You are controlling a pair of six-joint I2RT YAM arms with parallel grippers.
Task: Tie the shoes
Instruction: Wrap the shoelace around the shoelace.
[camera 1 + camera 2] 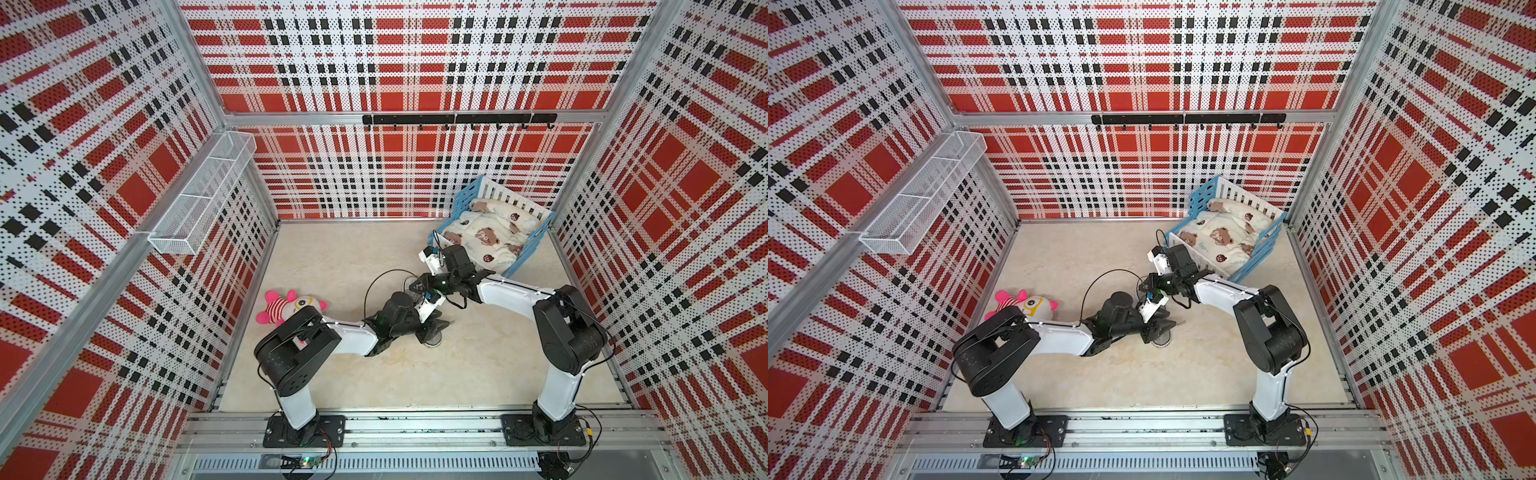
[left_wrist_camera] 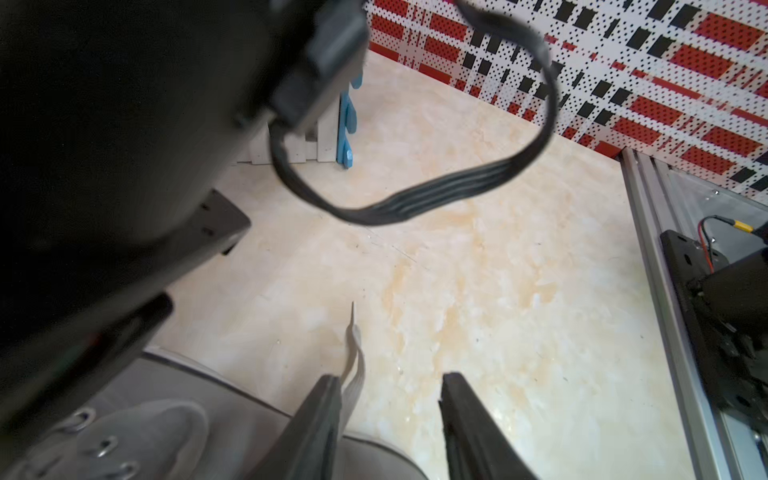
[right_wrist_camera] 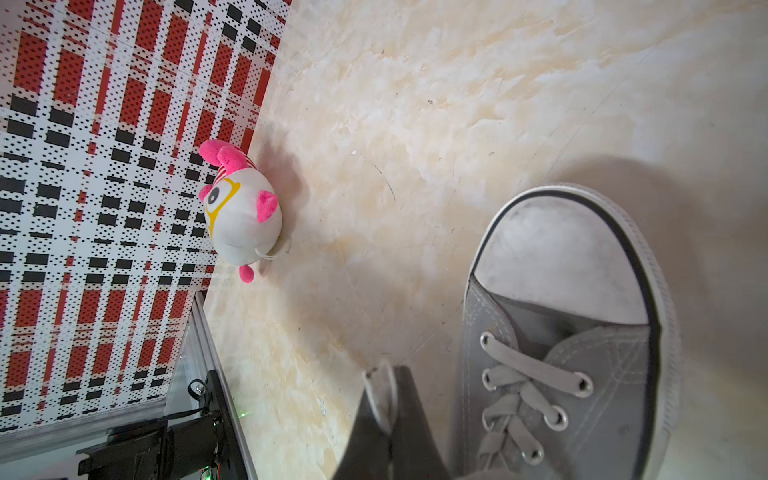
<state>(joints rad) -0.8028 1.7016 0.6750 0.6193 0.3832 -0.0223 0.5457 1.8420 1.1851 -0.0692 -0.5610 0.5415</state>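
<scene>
Grey canvas shoe (image 3: 573,353) is set in the middle of the desk (image 1: 478,374). One lace (image 3: 380,395) is pinched tight by the right claw (image 3: 388,374). The left claw (image 2: 390,378) is held apart, so its lace end (image 2: 355,353) may be dropped and the knot loosened.

Robot lab cell, plaid pegboard walls (image 1: 415,62)

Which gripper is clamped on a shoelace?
The right gripper: its jaws are closed on a lace loop. The left gripper stands open, a loose lace end lying against one finger.
</scene>
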